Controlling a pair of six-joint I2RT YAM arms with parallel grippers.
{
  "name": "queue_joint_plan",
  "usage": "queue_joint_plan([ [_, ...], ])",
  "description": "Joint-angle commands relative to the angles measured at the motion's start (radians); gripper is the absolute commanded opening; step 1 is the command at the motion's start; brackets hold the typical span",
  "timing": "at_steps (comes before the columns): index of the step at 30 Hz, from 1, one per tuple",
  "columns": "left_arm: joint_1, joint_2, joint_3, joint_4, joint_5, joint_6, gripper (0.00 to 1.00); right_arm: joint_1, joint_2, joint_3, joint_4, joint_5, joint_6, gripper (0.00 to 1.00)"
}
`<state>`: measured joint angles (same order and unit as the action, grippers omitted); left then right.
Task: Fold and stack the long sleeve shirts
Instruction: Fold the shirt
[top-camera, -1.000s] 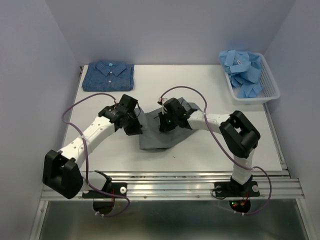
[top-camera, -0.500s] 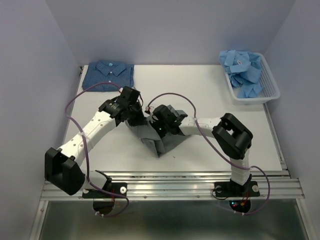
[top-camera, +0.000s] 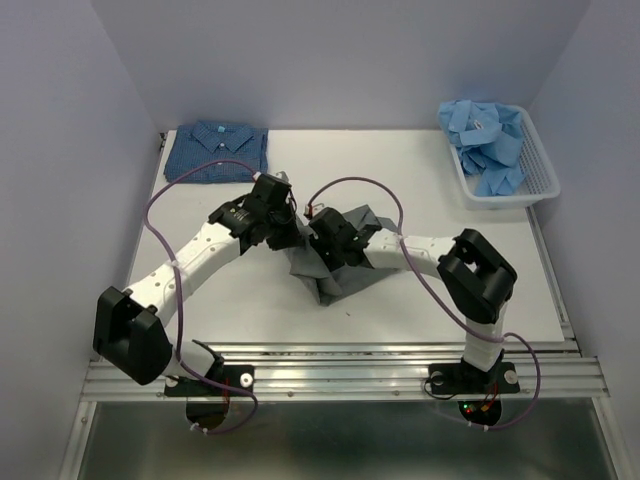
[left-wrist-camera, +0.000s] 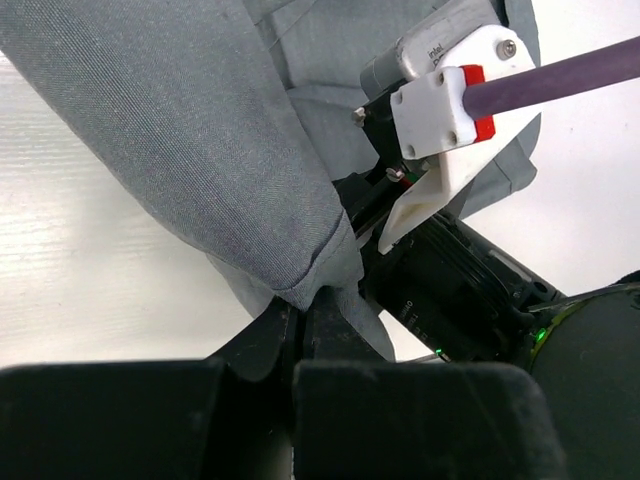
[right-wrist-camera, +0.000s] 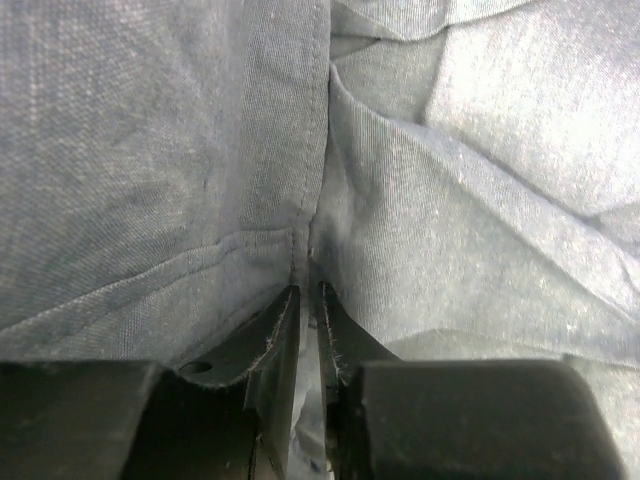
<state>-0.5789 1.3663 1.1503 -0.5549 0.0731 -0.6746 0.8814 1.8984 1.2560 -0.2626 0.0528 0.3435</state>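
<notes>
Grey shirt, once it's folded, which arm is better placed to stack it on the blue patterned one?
Left, probably: the left gripper pinches the grey shirt and sits nearer the patterned shirt at the far left.

White table (top-camera: 420, 170) between plain pale lilac walls (top-camera: 350, 60)

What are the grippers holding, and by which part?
Only the left one holds the grey shirt: the left gripper pinches a hemmed corner fold, the right gripper is slightly open at a seamed edge.
</notes>
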Motion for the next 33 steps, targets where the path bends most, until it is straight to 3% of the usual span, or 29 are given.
queue_joint_plan([
  [1, -0.022, -0.006, 0.009, 0.004, 0.008, 0.024, 0.0, 0.001, -0.076, 0.046, 0.01, 0.099, -0.001, 0.2],
  [8, -0.021, -0.074, -0.026, -0.043, -0.013, 0.01, 0.0, -0.106, -0.168, 0.014, -0.062, 0.261, 0.022, 0.28],
  [17, -0.027, -0.07, 0.017, -0.076, -0.022, 0.05, 0.0, -0.283, -0.321, -0.116, -0.09, 0.301, 0.022, 0.36],
  [22, -0.032, -0.013, 0.068, -0.092, -0.01, 0.079, 0.0, -0.348, -0.354, -0.205, -0.107, 0.337, 0.045, 0.36],
  [33, -0.085, 0.172, 0.239, -0.099, 0.011, 0.122, 0.0, -0.455, -0.306, -0.342, -0.08, 0.251, 0.089, 0.29],
])
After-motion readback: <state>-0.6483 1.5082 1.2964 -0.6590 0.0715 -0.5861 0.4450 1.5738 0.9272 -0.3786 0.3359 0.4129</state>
